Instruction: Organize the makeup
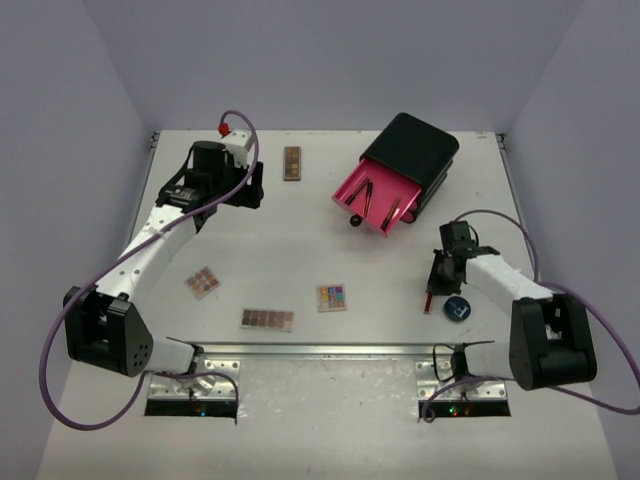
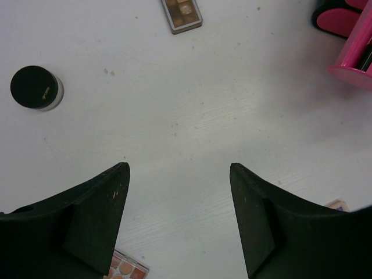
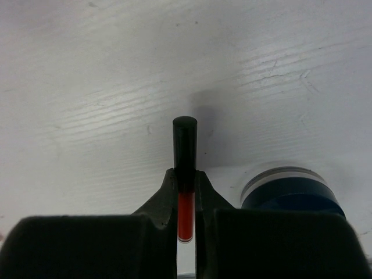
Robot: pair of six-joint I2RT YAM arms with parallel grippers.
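Observation:
My right gripper (image 1: pixel 437 280) (image 3: pixel 185 174) is shut on a thin red tube with a black cap (image 3: pixel 185 145), low over the table. A round dark blue compact (image 1: pixel 458 309) (image 3: pixel 290 195) lies just right of it. My left gripper (image 1: pixel 245 188) (image 2: pixel 179 168) is open and empty, high above the table at the far left. A brown palette (image 1: pixel 292 162) (image 2: pixel 182 14) lies beyond it, and a round black jar (image 2: pixel 36 87) to its left. A peach palette (image 1: pixel 203 282) (image 2: pixel 125 268), a long brown palette (image 1: pixel 267 319) and a multicoloured palette (image 1: pixel 332 297) lie near the front.
A black box (image 1: pixel 412 148) stands at the back right with its pink drawer (image 1: pixel 378 203) (image 2: pixel 354 55) pulled out. Three thin dark red pencils (image 1: pixel 368 195) lie in the drawer. Purple cables loop from both arms.

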